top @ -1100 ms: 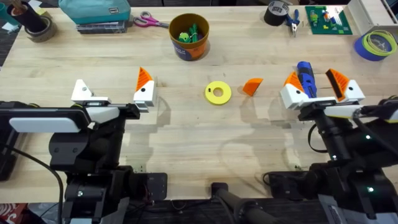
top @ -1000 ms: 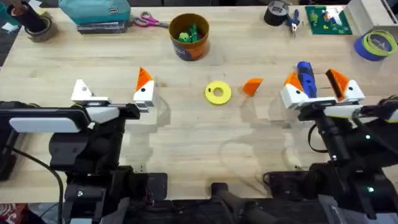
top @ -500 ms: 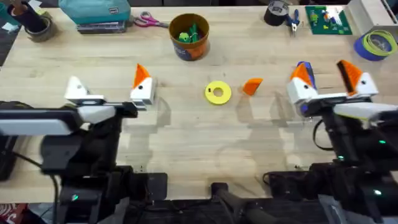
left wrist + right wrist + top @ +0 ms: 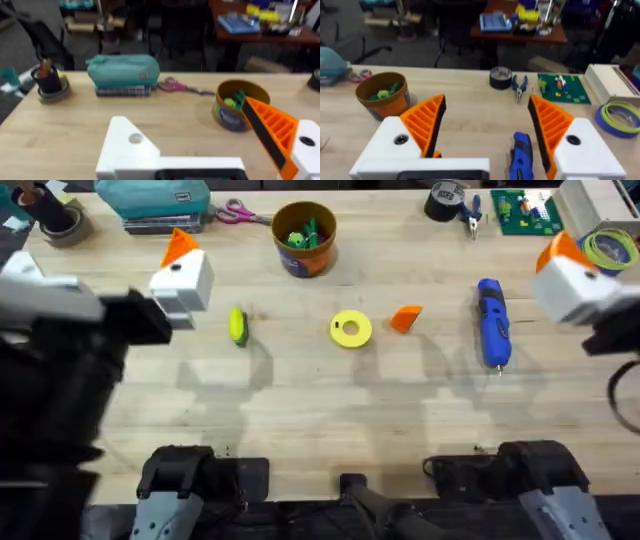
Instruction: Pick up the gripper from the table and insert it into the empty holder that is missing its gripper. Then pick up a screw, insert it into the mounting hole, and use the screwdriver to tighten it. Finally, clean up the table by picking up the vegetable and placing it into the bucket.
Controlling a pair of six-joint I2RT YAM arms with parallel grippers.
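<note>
A: Step in hand?
B: The first pick, by my judgement. The gripper (image 4: 406, 318) lies mid-desk, right of a yellow disc (image 4: 350, 329), untouched.
A: Claws?
B: Left claw (image 4: 200, 150) and right claw (image 4: 485, 130) are both spread wide, holding nothing. Holder (image 4: 127, 147) bare.
A: Screwdriver?
B: The screwdriver (image 4: 492, 322) lies near-to-far, bit toward the near edge.
A: Next?
B: Descend over the wedge.
</note>
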